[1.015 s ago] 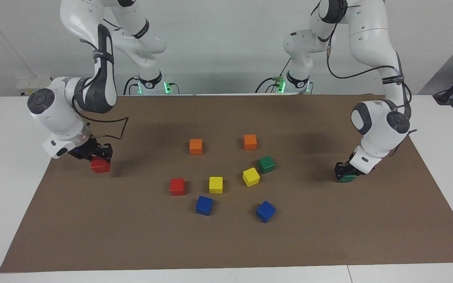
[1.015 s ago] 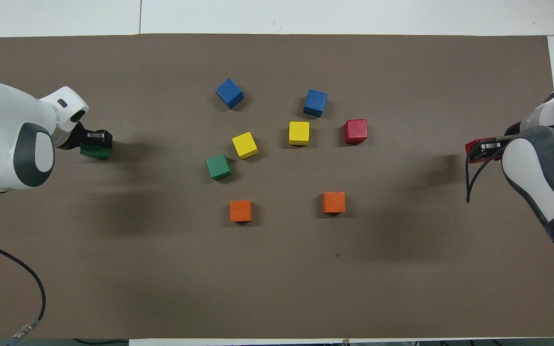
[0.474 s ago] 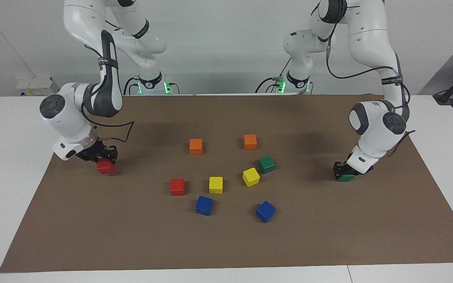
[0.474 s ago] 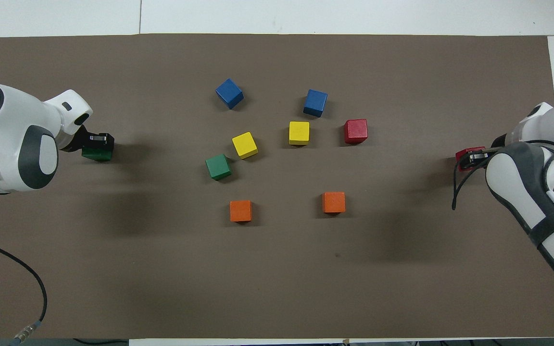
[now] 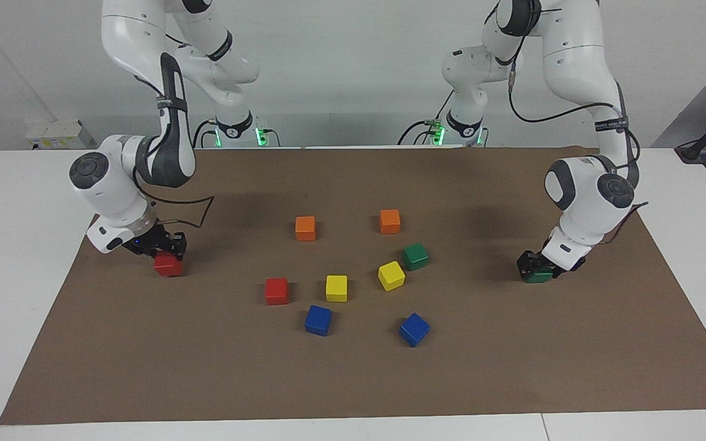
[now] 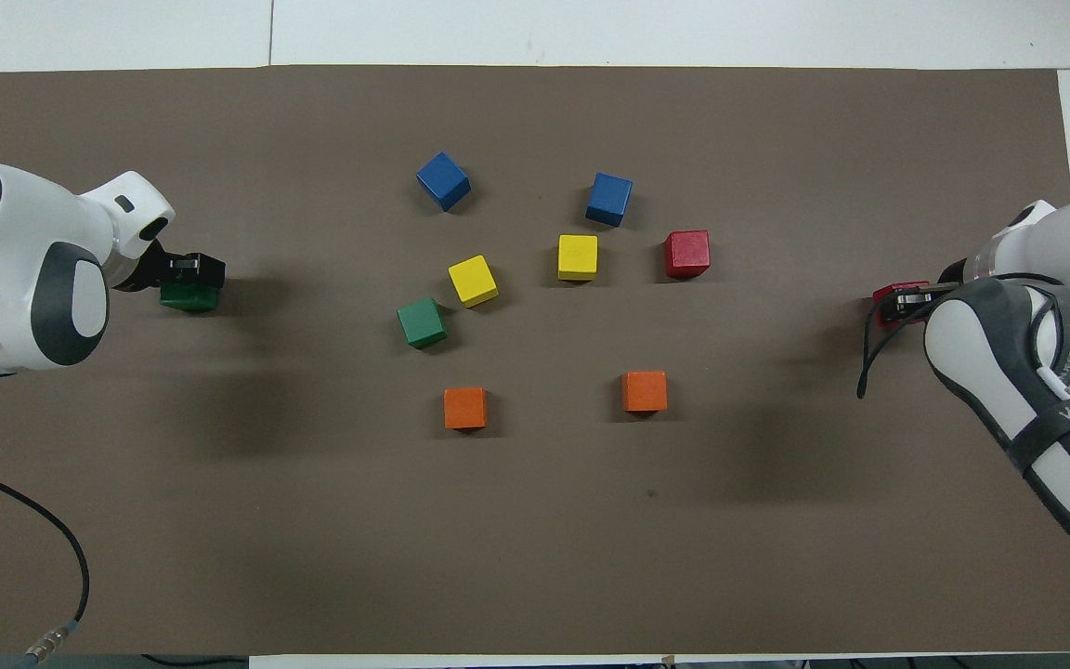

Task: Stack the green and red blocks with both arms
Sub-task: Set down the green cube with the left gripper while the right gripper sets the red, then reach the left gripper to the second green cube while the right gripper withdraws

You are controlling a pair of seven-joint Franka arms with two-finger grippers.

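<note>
I run two big white jointed arms over a brown paper mat [image 5: 353,380]. Right gripper [image 5: 166,250] is closed on a glossy red cube [image 5: 168,265] near the right arm's end. Left gripper [image 5: 534,266] sits on a dark green cube [image 5: 538,277] at the left arm's end; I can't tell if it is gripping or released. Loose red cube [image 5: 276,291] and loose green cube [image 5: 415,256] sit mid-mat among the orange, yellow and blue cubes. I'd lower red slowly onto the mat right where it is, then let go. Both grippers' fingertips are partly hidden by wrists.
</note>
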